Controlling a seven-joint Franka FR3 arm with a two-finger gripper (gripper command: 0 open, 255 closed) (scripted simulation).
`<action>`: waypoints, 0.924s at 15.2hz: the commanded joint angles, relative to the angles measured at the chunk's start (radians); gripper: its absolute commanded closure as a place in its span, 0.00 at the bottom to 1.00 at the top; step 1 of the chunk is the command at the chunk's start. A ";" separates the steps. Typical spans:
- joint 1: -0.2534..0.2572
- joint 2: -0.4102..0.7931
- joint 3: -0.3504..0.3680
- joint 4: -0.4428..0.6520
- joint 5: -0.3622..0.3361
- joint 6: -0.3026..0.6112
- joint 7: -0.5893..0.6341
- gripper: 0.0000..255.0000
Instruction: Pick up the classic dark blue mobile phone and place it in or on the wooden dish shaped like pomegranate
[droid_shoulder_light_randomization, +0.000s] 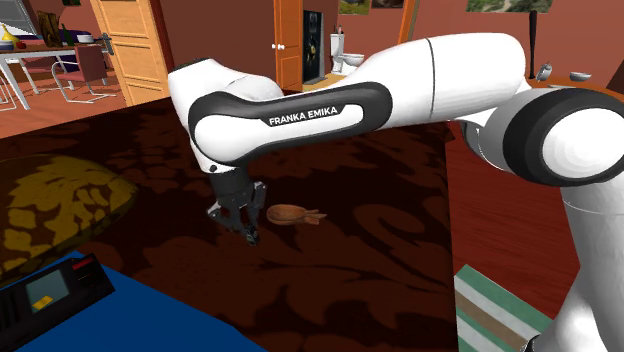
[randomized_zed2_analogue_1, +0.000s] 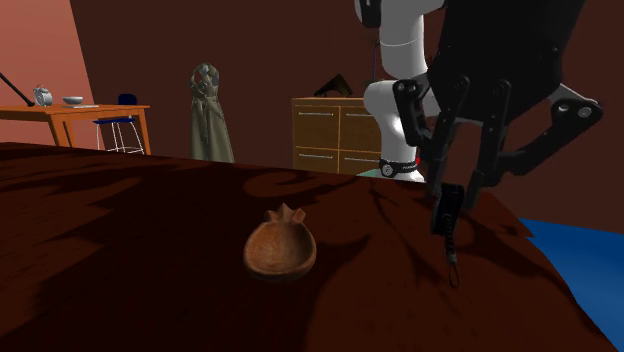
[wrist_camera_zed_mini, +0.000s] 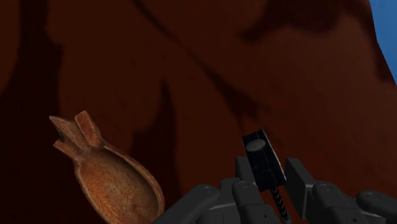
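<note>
**One phone in the pincer, dish alongside**

One white arm (droid_shoulder_light_randomization: 400, 80) reaches from the stand at the shoulder view's lower right, arcs across the frame, then turns its wrist straight down over a dark red patterned surface (droid_shoulder_light_randomization: 380, 250). The black pincer (droid_shoulder_light_randomization: 243, 222) points downward, its fingers clamped on the mobile phone (wrist_camera_zed_mini: 261, 156) — in the wrist view the handset stands upright between the two pads, top end forward. A coiled cord (randomized_zed2_analogue_1: 454, 255) hangs from the phone; whether its tip reaches the surface cannot be told. The phone itself hangs above the surface, not resting on it.

The pomegranate-shaped wooden dish (randomized_zed2_analogue_1: 281, 250) sits on the red surface just beside the pincer, its hollow up, its crown prongs pointing away from the second exterior camera. It holds nothing.

Hard to read: the phone looks almost black, its lower half is buried between the fingers, and no keypad can be made out. In the second exterior view the arm is cut off at the top edge. The dish's bowl end runs out of frame in the wrist view — only the crown and part of the hollow appear.
</note>
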 joint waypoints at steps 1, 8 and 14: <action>0.004 0.001 0.000 0.031 0.001 -0.030 -0.004 1.00; -0.031 -0.044 -0.001 0.035 0.014 -0.073 -0.047 1.00; -0.153 -0.157 -0.020 -0.088 0.045 -0.045 -0.166 1.00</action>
